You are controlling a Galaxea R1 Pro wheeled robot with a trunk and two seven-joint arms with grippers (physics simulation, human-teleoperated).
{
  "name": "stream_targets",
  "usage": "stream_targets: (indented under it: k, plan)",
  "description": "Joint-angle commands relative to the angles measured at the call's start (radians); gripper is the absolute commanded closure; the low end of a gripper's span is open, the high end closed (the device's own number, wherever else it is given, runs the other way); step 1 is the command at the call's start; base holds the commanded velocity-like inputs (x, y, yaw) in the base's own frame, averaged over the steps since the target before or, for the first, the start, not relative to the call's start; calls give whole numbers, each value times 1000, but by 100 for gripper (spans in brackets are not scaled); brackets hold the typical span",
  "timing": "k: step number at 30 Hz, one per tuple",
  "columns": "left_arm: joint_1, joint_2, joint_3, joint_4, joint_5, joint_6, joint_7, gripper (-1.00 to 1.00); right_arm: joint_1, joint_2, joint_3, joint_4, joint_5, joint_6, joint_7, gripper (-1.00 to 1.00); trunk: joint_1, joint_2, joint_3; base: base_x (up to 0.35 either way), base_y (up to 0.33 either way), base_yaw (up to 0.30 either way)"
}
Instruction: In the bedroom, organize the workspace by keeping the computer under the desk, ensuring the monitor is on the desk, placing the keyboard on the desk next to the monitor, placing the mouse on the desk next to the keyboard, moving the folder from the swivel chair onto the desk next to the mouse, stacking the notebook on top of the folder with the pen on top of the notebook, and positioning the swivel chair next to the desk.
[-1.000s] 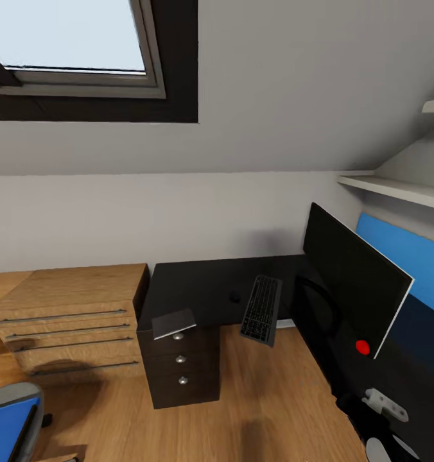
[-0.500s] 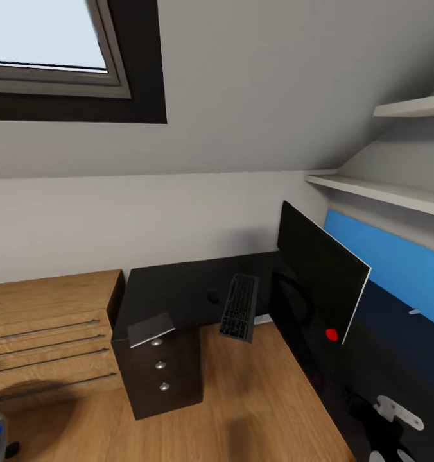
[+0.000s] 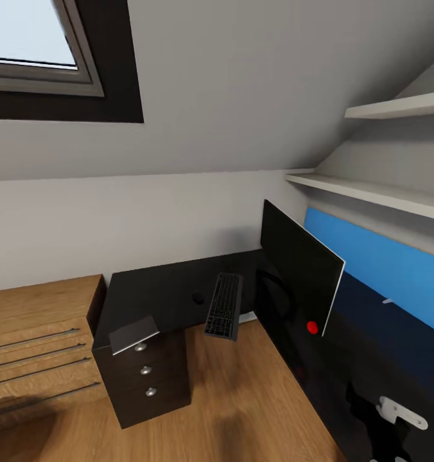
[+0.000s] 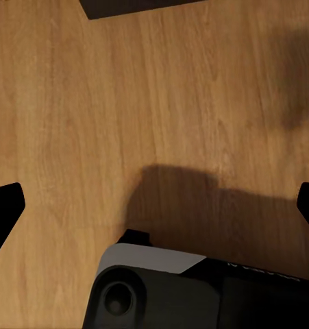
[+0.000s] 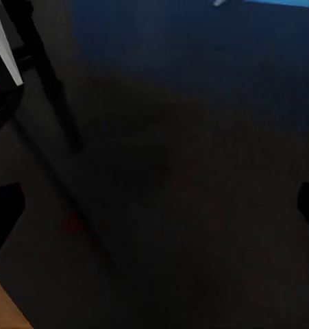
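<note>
The keyboard [image 3: 223, 314] lies on the black bench [image 3: 159, 292], its near end overhanging the edge, between the mouse [image 3: 198, 298] and the tilted monitor [image 3: 300, 266]. Stiff and light, it looks best gripped across its narrow width. A notebook [image 3: 133, 333] sits on the bench corner above the knobs. Both end effectors appear spread wide, holding nothing.

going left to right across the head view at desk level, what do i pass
wooden chest → notebook → mouse → keyboard → monitor
</note>
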Motion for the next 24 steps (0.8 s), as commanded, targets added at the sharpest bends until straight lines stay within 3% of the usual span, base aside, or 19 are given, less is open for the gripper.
stream_targets:
  k: [1, 3, 6, 24]
  plan:
    - [-1, 1, -8, 1, 11, -5, 7, -100, -1, -1, 2, 4, -4, -12, -2, -100, 0, -2, -2, 0, 0, -29]
    - [-1, 0, -8, 1, 10, -5, 7, -100, -1, 1, 4, 18, 43, -34, -3, -100, 0, -2, -2, 0, 0, -10]
    - [-1, 0, -8, 1, 10, -4, 7, -100, -1, 2, 5, 22, 64, -39, -3, -100, 0, -2, -2, 0, 0, -4]
    - [-1, -3, -20, 2, 8, -4, 6, -100, -1, 1, -1, 25, 72, -42, -3, -100, 0, -2, -2, 37, -4, 0]
